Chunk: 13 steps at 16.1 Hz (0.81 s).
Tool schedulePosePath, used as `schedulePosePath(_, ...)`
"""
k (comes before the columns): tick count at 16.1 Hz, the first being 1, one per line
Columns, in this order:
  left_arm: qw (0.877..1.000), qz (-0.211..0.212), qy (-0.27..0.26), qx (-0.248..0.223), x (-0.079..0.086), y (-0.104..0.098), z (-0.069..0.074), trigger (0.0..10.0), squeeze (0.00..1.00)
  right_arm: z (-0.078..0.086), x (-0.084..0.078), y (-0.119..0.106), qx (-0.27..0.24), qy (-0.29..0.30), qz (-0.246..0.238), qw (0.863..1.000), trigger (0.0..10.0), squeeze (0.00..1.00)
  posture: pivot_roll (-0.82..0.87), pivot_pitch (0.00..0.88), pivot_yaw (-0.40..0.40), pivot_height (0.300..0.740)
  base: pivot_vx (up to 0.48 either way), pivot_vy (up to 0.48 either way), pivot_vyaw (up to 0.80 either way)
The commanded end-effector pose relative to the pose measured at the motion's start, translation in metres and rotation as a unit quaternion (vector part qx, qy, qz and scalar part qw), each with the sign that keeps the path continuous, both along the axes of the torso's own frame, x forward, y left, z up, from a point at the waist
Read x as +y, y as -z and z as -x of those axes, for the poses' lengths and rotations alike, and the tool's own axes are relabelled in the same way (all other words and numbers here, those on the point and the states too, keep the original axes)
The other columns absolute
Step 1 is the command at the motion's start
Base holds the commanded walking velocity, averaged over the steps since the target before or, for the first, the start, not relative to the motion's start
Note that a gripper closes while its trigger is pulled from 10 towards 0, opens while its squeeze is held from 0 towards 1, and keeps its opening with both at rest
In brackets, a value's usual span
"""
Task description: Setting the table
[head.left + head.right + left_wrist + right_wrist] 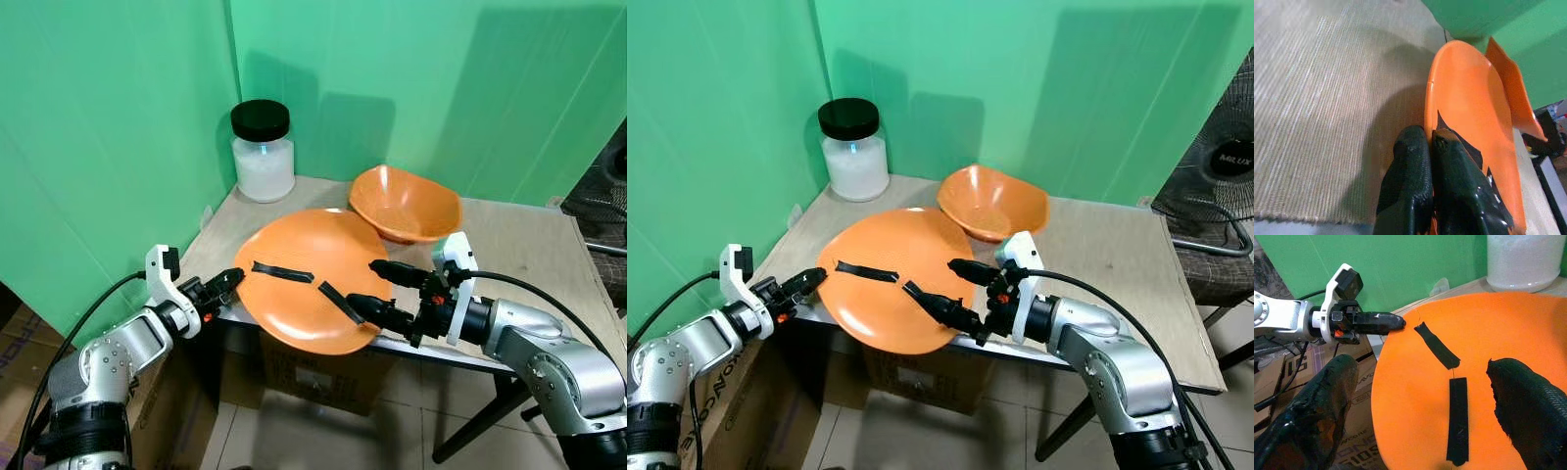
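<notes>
Pinching the orange plate [304, 279] by its near-left rim with the left gripper [231, 283], fingers clamped tight; right gripper [377, 288] spread wide around the opposite edge, not gripping. Overhanging the wooden table [529, 255] edge, so liable to tip or slip floorward. Leaning against the orange bowl [405, 203]. Jar [263, 152] behind, green walls [108, 127] around.

jar [263, 152], black lid, white contents: table's back left corner | fan [1213, 181]: right of table | cardboard box [921, 377]: under table
</notes>
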<state>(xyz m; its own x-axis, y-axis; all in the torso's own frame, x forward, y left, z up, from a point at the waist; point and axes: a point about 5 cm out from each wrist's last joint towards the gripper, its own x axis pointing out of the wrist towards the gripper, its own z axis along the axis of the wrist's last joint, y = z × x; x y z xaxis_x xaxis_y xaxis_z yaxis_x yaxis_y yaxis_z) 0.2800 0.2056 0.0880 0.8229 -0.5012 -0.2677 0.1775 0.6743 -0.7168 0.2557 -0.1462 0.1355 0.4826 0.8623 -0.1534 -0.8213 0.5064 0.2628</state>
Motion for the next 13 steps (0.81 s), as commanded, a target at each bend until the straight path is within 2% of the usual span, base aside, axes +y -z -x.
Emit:
schedulePosePath(1, 1.0, -0.014, -0.022, -0.016, 0.007, -0.009, -0.001, 0.0, 0.0, -0.001, -0.002, -0.002, -0.009, 0.002, -0.008, 1.0, 10.0, 0.0, -0.09, 0.0, -0.003, 0.74, 0.0, 0.0, 0.0)
schedulePosePath(2, 0.999, -0.02, -0.026, -0.021, 0.008, -0.013, 0.001, 0.0, 0.0, -0.001, -0.002, -0.002, -0.009, 0.002, -0.008, 1.0, 10.0, 0.0, -0.08, 0.0, -0.001, 0.74, 0.0, 0.0, 0.0)
schedulePosePath(4, 0.998, -0.024, -0.039, -0.044, 0.012, -0.027, 0.014, 0.0, 0.0, 0.0, 0.001, 0.0, -0.008, 0.001, -0.011, 1.0, 10.0, 0.0, -0.08, 0.0, 0.002, 0.74, 0.0, 0.0, 0.0)
schedulePosePath(6, 0.997, -0.022, -0.047, -0.048, 0.014, -0.03, 0.017, 0.0, 0.0, 0.0, 0.001, 0.0, -0.008, 0.001, -0.013, 1.0, 10.0, 0.0, -0.08, 0.0, 0.001, 0.74, 0.0, 0.0, 0.0)
schedulePosePath(7, 0.997, -0.021, -0.048, -0.063, 0.017, -0.037, 0.026, 0.0, 0.0, 0.001, 0.002, 0.0, -0.007, -0.003, -0.015, 1.0, 10.0, 0.0, -0.07, 0.0, -0.003, 0.74, 0.0, 0.0, 0.0)
schedulePosePath(10, 0.994, -0.017, -0.061, -0.087, 0.019, -0.047, 0.038, 0.0, 0.0, 0.002, 0.005, 0.0, -0.006, -0.012, -0.022, 1.0, 10.0, 0.0, -0.07, 0.0, -0.015, 0.74, 0.0, 0.0, 0.0)
schedulePosePath(13, 0.988, 0.012, -0.054, -0.142, 0.015, -0.065, 0.047, 0.0, 0.0, 0.001, 0.01, -0.003, -0.008, -0.025, -0.03, 0.999, 10.0, 0.0, -0.06, 0.0, -0.029, 0.74, 0.0, 0.0, 0.0)
